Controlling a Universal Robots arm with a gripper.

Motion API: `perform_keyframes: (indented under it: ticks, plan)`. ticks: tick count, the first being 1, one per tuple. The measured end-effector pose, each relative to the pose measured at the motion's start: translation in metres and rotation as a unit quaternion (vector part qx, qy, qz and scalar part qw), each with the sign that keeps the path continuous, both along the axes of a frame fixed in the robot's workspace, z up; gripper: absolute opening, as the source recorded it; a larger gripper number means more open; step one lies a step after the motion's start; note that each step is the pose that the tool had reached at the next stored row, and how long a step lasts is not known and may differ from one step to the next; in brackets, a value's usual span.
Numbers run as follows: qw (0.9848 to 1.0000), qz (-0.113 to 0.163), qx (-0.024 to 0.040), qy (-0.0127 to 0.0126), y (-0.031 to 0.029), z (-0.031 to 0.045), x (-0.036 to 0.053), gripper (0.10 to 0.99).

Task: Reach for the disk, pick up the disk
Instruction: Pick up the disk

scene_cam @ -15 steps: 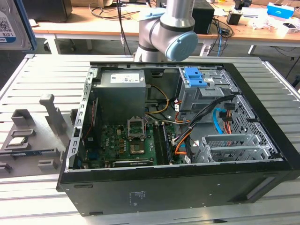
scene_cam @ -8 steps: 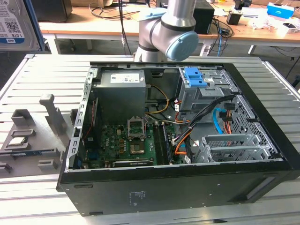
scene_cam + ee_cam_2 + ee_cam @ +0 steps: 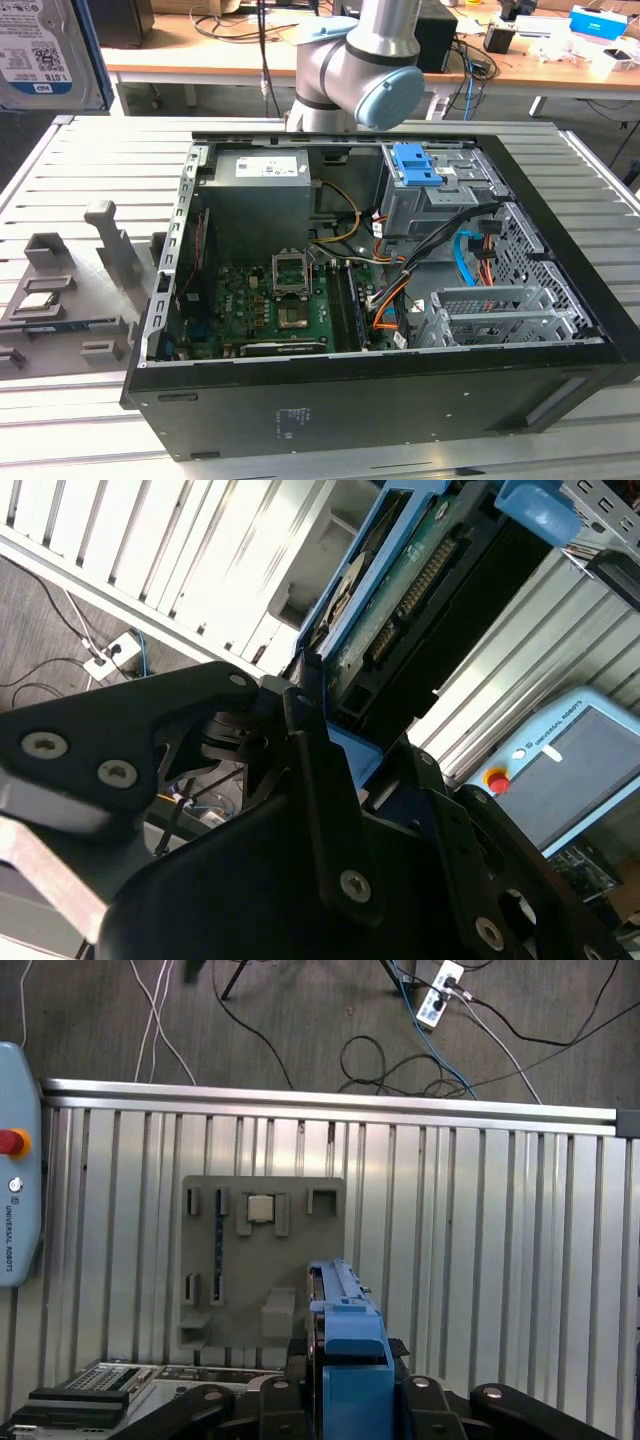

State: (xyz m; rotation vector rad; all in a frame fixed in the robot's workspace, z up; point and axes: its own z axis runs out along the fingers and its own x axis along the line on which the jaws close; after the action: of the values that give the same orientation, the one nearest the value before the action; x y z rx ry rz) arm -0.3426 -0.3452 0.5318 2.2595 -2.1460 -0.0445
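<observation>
Pick-up step, judged all but complete: black gripper (image 3: pixel 347 1350) clenched on the silver-grey metal hard disk with blue plastic side rails (image 3: pixel 345 1295). The disk is raised clear above the slatted aluminium table (image 3: pixel 500 1260), over a corner of the grey fixture plate (image 3: pixel 225 1300). Further handling calls for a firm grasp.

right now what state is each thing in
disk: gripped edge-on, held in the air above the grey fixture plate
gripper: shut on the disk
computer case: lying on its side, side panel off, inside exposed
chip: seated in a recess of the grey fixture plate
</observation>
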Motion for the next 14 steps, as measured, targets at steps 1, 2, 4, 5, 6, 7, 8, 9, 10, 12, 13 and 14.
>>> perform_keyframes:
  ticks: [1, 2, 4, 5, 6, 7, 8, 9, 10, 12, 13, 14]
  plan:
    - [1.0, 0.0, 0.0, 0.0, 0.0, -0.0001, 0.0016, 0.369]
    - [1.0, 0.0, 0.0, 0.0, 0.0, -0.0001, 0.0037, 0.369]
    - [1.0, 0.0, 0.0, 0.0, 0.0, -0.0003, 0.0089, 0.369]
    - [1.0, 0.0, 0.0, 0.0, 0.0, -0.0004, 0.0105, 0.369]
    - [1.0, 0.0, 0.0, 0.0, 0.0, -0.0005, 0.0124, 0.369]
    - [1.0, 0.0, 0.0, 0.0, 0.0, -0.0005, 0.0145, 0.369]
    - [1.0, 0.0, -0.0001, 0.0, 0.0, -0.0006, 0.0158, 0.369]
    - [1.0, 0.0, 0.0, 0.0, 0.0, -0.0007, 0.0176, 0.369]
    - [1.0, 0.0, -0.0001, 0.0, 0.0, -0.0008, 0.0199, 0.369]
    - [1.0, 0.0, -0.0001, 0.0, 0.0, -0.001, 0.0265, 0.369]
    - [1.0, 0.0, -0.0001, 0.0, 0.0, -0.0011, 0.0293, 0.369]
    - [1.0, 0.0, -0.0001, 0.0, 0.0, -0.0012, 0.0327, 0.369]
